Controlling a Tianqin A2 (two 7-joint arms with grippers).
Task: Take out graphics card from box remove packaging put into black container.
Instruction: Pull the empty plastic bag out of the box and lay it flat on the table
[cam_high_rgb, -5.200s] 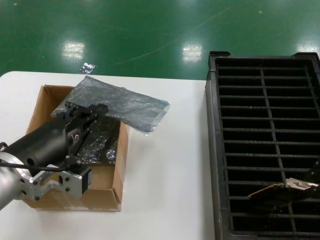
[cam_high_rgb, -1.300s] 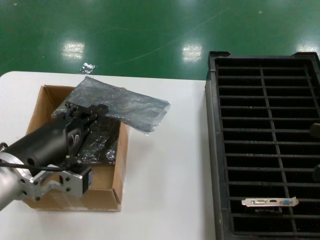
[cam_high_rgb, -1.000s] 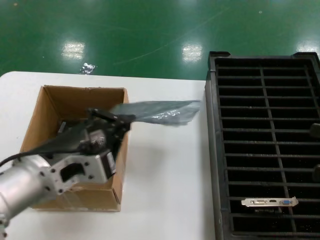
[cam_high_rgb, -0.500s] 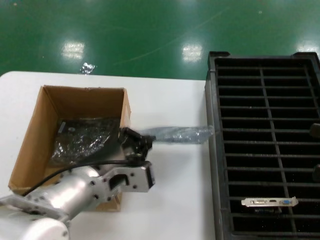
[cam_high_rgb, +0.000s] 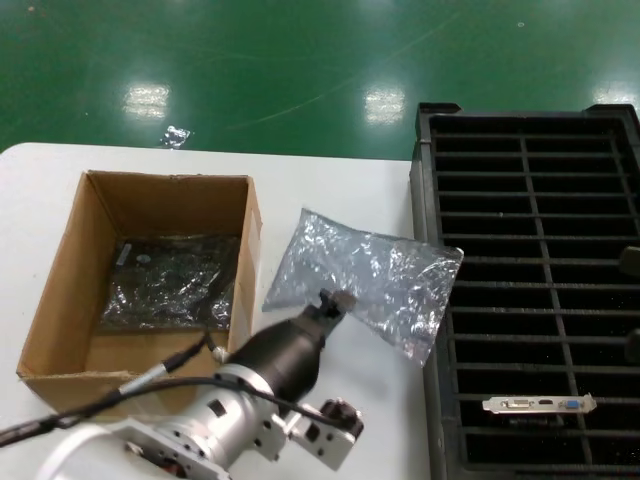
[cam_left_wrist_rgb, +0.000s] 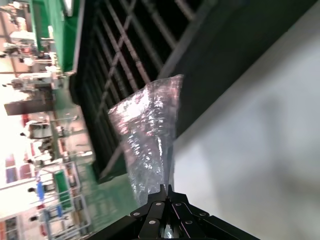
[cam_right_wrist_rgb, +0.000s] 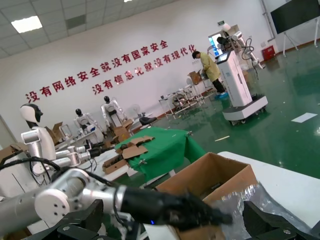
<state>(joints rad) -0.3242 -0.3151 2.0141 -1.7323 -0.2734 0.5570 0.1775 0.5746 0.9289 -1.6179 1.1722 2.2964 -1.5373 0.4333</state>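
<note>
My left gripper (cam_high_rgb: 336, 298) is shut on the near edge of the packaging (cam_high_rgb: 372, 278), a crinkled translucent bag held above the white table between the box (cam_high_rgb: 55, 300) and the black container (cam_high_rgb: 530, 140). The left wrist view shows the closed jaws (cam_left_wrist_rgb: 167, 188) pinching the bag (cam_left_wrist_rgb: 150, 130), with the container (cam_left_wrist_rgb: 125, 55) behind. The graphics card (cam_high_rgb: 540, 404) stands in a near slot of the container, silver bracket up. My right gripper (cam_right_wrist_rgb: 174, 212) is open and empty at the container's right side; its view shows the bag (cam_right_wrist_rgb: 262, 200) and box (cam_right_wrist_rgb: 220, 172).
Another dark item in shiny wrap (cam_high_rgb: 170, 280) lies on the box floor. The bag's far edge overlaps the container's left wall. The white table (cam_high_rgb: 340, 200) runs between box and container. The green floor lies beyond the table's far edge.
My left gripper lifted the bag off the box and carried it right and toward me; it now hangs spread between box and container. The card, earlier held over the container, now stands in a slot.
</note>
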